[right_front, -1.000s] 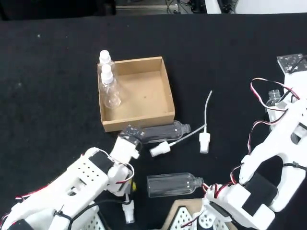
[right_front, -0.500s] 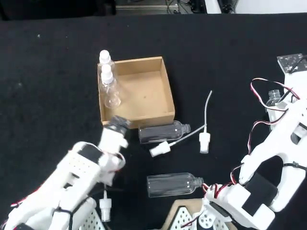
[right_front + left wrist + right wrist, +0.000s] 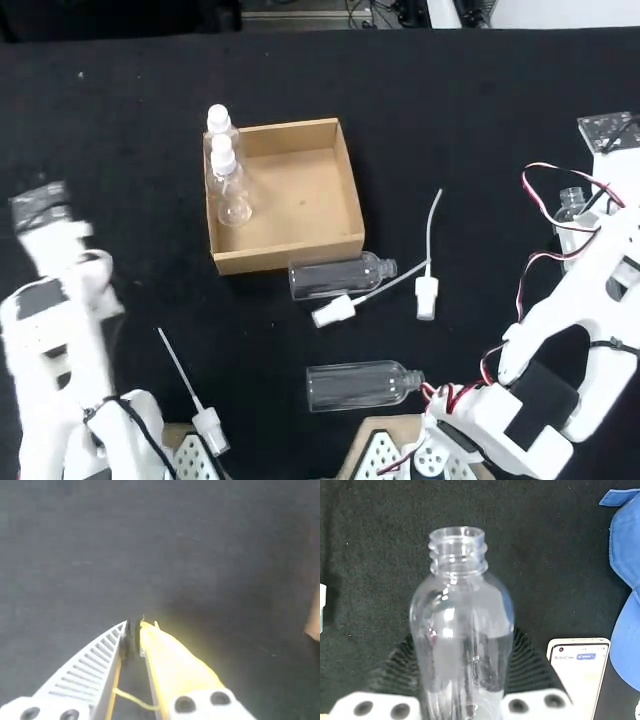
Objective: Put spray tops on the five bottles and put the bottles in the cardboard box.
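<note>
On the table's middle, the cardboard box holds two capped bottles upright against its left wall; just near of it lie an uncapped bottle and two loose spray tops, with a second bare bottle nearer and a third spray top near-left. Left gripper: jaws pressed together on nothing, over bare black table at the left side. Right gripper: jaws pinching an open-necked bottle upright, at the right side.

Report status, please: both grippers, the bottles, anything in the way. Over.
Left gripper shut. Right gripper shut on uncapped bottle. Two capped bottles in cardboard box. Two open bottles, loose spray tops lie beside box.
</note>
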Controlling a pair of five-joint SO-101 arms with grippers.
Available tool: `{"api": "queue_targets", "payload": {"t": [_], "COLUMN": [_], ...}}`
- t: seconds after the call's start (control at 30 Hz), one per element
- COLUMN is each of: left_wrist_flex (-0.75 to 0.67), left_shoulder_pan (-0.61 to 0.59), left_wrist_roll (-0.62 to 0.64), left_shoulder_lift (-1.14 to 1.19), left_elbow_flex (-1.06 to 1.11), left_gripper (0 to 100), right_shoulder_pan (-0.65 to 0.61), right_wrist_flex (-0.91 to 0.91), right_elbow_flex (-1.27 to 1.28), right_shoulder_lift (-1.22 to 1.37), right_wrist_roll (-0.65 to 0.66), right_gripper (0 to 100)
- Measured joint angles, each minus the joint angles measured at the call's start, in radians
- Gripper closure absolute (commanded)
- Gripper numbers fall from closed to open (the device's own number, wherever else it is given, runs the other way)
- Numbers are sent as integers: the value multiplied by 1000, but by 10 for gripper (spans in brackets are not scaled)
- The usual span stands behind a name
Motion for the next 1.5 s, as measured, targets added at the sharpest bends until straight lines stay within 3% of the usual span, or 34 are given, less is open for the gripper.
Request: {"api": "queue_targets", "payload": {"t": [0.07,0.17,0.37,0.43,0.53,0.6,0.7,0.97,1.13,1.4,1.5], "left_wrist_flex": [5,94,376,442,483,485,453,206,129,123,129], "left_shoulder_pan": [-55,-38,189,259,347,402,480,629,646,649,649], "left_wrist_roll": [-52,-256,-945,-1123,-1232,-1250,-1250,-1109,-971,-709,-672], "left_shoulder_lift": [0,0,0,0,0,0,0,-2,0,0,0], "left_elbow_flex": [-15,-44,-60,-60,-46,-8,57,233,249,245,235], "left_gripper": [970,970,968,918,762,732,762,768,772,773,773], "right_shoulder_pan": [0,0,0,0,0,0,0,0,0,0,0], "right_wrist_flex": [0,0,0,0,0,0,0,0,0,0,0], "right_elbow_flex": [0,0,0,0,0,0,0,0,0,0,0], "right_shoulder_lift": [0,0,0,0,0,0,0,0,0,0,0], "right_wrist_roll": [0,0,0,0,0,0,0,0,0,0,0], "right_gripper": [987,987,987,987,987,987,987,987,987,987,987]}}
